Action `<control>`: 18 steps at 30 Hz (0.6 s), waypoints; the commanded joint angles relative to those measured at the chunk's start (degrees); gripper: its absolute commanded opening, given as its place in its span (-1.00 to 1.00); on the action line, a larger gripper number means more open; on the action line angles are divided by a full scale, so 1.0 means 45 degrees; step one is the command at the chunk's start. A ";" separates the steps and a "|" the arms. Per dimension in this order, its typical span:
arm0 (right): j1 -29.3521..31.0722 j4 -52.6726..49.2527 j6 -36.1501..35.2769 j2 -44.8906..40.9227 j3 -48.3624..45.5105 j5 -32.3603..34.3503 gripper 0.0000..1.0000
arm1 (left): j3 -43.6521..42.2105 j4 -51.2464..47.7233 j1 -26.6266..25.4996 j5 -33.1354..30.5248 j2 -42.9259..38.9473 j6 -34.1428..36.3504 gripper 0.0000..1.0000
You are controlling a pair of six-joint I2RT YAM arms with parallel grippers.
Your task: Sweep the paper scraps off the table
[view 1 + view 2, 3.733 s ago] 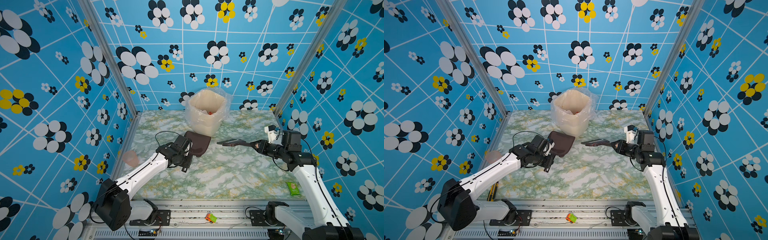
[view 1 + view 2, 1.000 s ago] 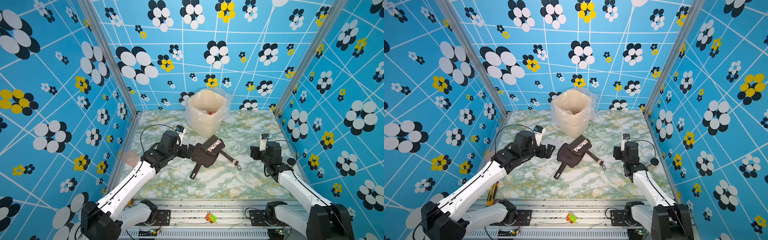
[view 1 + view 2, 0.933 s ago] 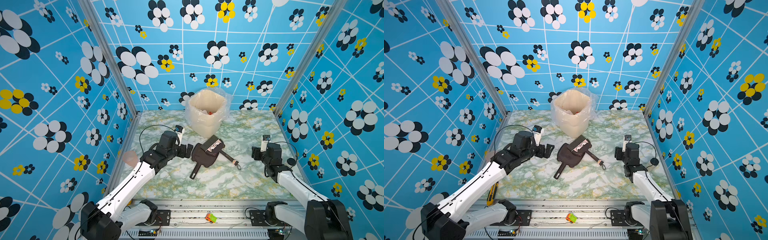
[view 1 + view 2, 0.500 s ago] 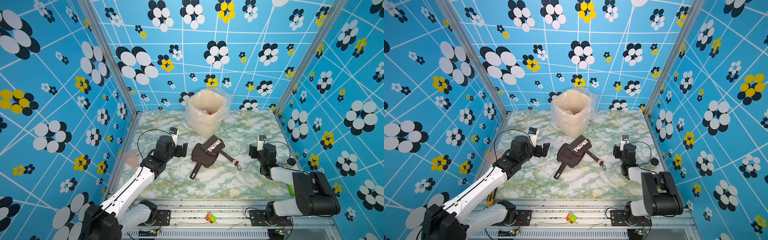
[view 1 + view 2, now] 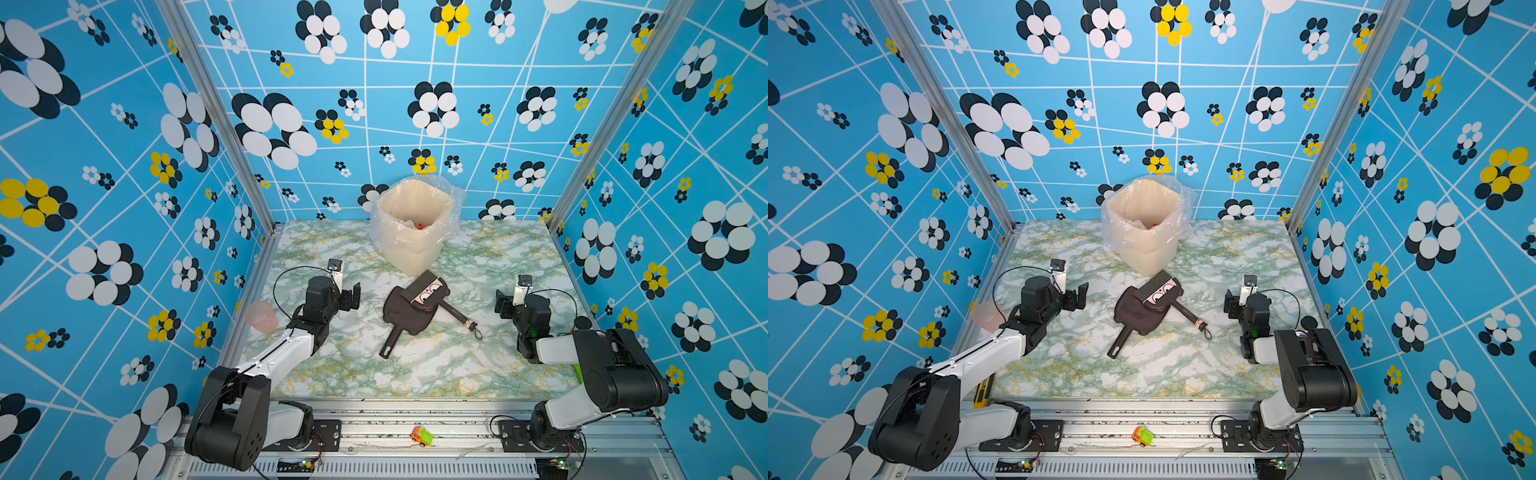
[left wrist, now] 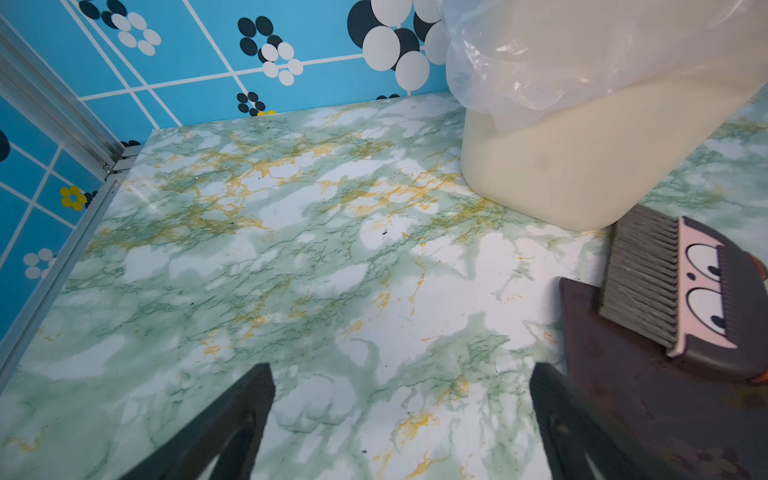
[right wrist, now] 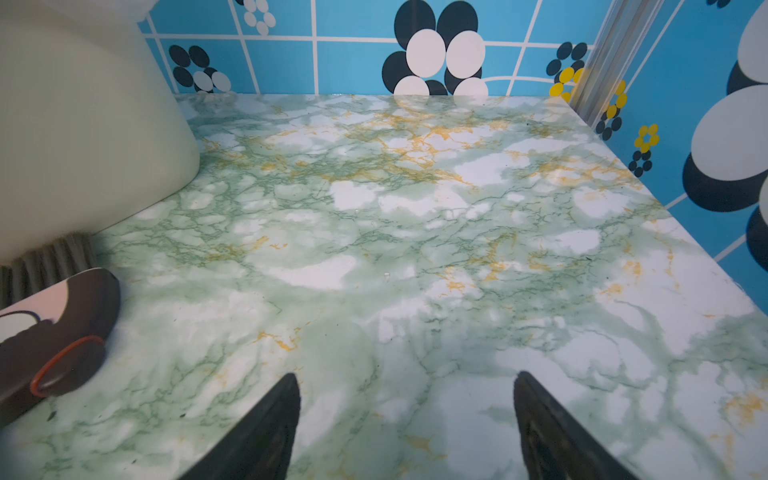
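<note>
Marble table (image 5: 436,365) | left tool (image 5: 351,296), right tool (image 5: 502,305): jaws apart, empty | brush (image 5: 431,295) handle points near-right

Marble table (image 5: 457,374), lined bin (image 5: 409,249), dustpan (image 5: 405,319)

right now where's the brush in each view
top view: brush near the middle, head on the dustpan, in front of the bin
top view: brush in the same spot, near the middle
left wrist: brush at the picture's edge, on the dustpan by the bin's base
right wrist: brush at the edge, partly cut off, by the bin's base
shared landmark: the bin
</note>
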 commanded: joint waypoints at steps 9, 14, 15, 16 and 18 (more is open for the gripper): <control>-0.0074 0.0189 0.0162 0.0083 0.0336 0.0404 0.66 | -0.0764 0.2227 0.1617 0.0958 0.1035 0.0908 0.98; -0.0074 0.0188 0.0162 0.0083 0.0330 0.0429 0.68 | -0.1911 0.5041 0.2508 0.1647 0.1902 0.0122 0.98; -0.0080 0.0172 0.0163 0.0075 0.0328 0.0438 0.68 | -0.2092 0.5723 0.2646 0.1986 0.2287 0.0117 0.98; -0.0069 0.0169 0.0149 0.0083 0.0332 0.0451 0.69 | -0.2284 0.6557 0.2659 0.2102 0.2790 0.0154 0.98; -0.0069 0.0169 0.0162 0.0080 0.0334 0.0470 0.69 | -0.2306 0.6597 0.3174 0.2908 0.2790 -0.0271 0.98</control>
